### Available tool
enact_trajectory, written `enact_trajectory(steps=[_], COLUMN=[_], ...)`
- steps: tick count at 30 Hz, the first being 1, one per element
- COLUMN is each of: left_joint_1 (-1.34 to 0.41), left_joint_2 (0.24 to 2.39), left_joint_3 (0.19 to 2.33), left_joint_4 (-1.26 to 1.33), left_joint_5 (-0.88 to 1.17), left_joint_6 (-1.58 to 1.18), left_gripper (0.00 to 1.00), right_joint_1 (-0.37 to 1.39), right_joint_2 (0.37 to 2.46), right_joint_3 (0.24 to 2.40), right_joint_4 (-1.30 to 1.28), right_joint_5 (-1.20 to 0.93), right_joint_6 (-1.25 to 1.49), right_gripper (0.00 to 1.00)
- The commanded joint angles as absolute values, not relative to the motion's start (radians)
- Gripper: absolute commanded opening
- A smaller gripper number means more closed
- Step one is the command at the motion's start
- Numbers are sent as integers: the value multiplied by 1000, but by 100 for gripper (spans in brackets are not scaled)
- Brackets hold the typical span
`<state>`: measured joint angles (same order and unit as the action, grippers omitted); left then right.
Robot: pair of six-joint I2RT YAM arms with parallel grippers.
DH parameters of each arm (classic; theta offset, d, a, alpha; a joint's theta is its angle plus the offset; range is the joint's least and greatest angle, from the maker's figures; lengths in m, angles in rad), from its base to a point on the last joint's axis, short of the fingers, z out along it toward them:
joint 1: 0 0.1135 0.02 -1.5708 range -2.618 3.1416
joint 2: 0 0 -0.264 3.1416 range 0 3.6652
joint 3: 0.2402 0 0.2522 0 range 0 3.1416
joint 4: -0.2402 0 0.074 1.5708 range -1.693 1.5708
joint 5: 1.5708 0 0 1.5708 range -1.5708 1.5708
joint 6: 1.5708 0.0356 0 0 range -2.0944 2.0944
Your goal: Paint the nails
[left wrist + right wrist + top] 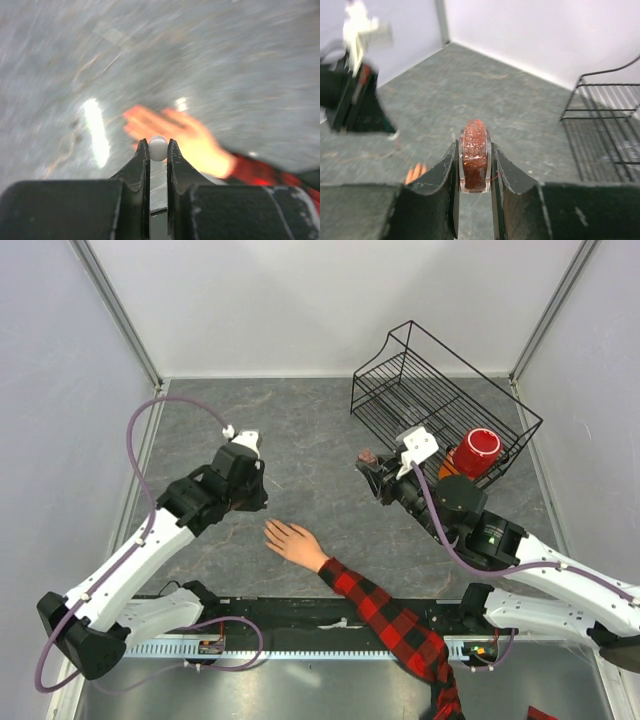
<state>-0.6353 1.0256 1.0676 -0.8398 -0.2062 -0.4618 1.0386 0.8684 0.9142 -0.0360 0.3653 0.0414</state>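
Nails [267,526] (tiny) near left gripper's [158,145] white cap [158,149]

Robot lab booth: white panel walls [320,300] enclosing a grey tabletop [300,430]

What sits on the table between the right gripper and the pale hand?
Nothing: in the top view, only bare grey tabletop lies between the right gripper, shut on the dark red bottle, and the hand.

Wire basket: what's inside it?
A red cup sits at the wire basket's near corner, with something orange beside it. The right arm covers their lower parts, so what the orange thing is cannot be told.
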Motion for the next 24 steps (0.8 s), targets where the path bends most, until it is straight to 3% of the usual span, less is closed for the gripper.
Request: enact_trajectory(steps=[1,10,24], left_joint_1=[-606,-529,-518], left_joint_2=[937,891,966], left_joint_3=[921,684,604], left_joint_4=[-733,-539,-417], left_joint_5=[-379,-417,-307], left_joint_6=[-627,-759,-736], left_gripper=[2,2,2], right_joint_1=[1037,1003,971], right_joint_2=[902,950,968], right_joint_3=[939,943,940], right_joint_4=[78,109,104], right_joint_5=[514,491,477], right_joint_6=[-28,-29,-31], right_gripper=[0,0,0])
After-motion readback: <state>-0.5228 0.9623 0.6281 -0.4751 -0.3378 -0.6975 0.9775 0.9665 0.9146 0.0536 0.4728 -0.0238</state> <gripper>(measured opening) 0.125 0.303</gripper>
